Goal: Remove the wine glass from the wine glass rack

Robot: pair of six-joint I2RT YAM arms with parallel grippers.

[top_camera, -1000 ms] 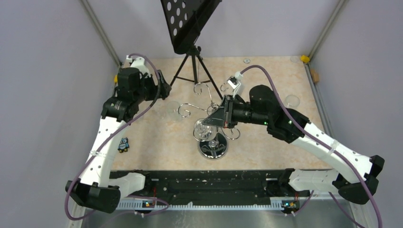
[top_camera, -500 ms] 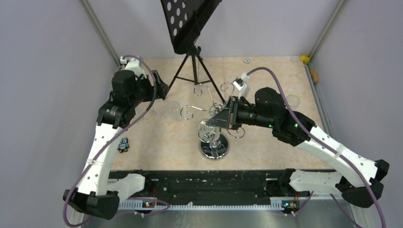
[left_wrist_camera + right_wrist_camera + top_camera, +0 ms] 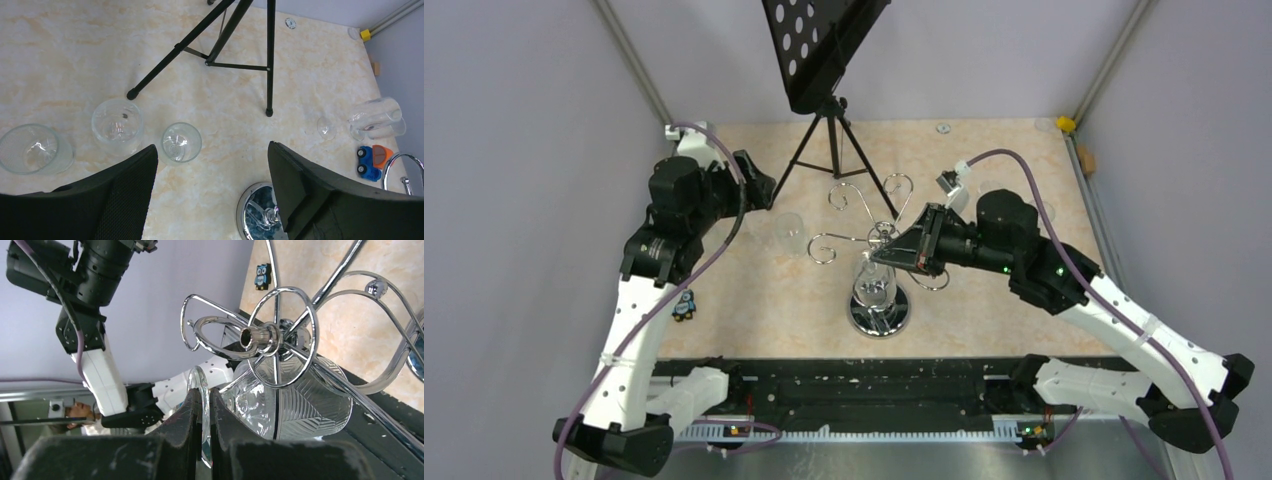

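Near the middle of the table (image 3: 764, 300), right gripper (image 3: 202, 405) jaws pinch shut on the foot of the wine glass (image 3: 295, 415), close beside the wine glass rack (image 3: 879, 318) post, likely to slide it free; left gripper (image 3: 211, 150) jaws wide, empty.

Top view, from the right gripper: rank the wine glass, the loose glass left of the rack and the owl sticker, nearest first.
1. wine glass, clamped in the right gripper, at the rack.
2. loose glass, standing left of the rack.
3. owl sticker, farthest to the left.
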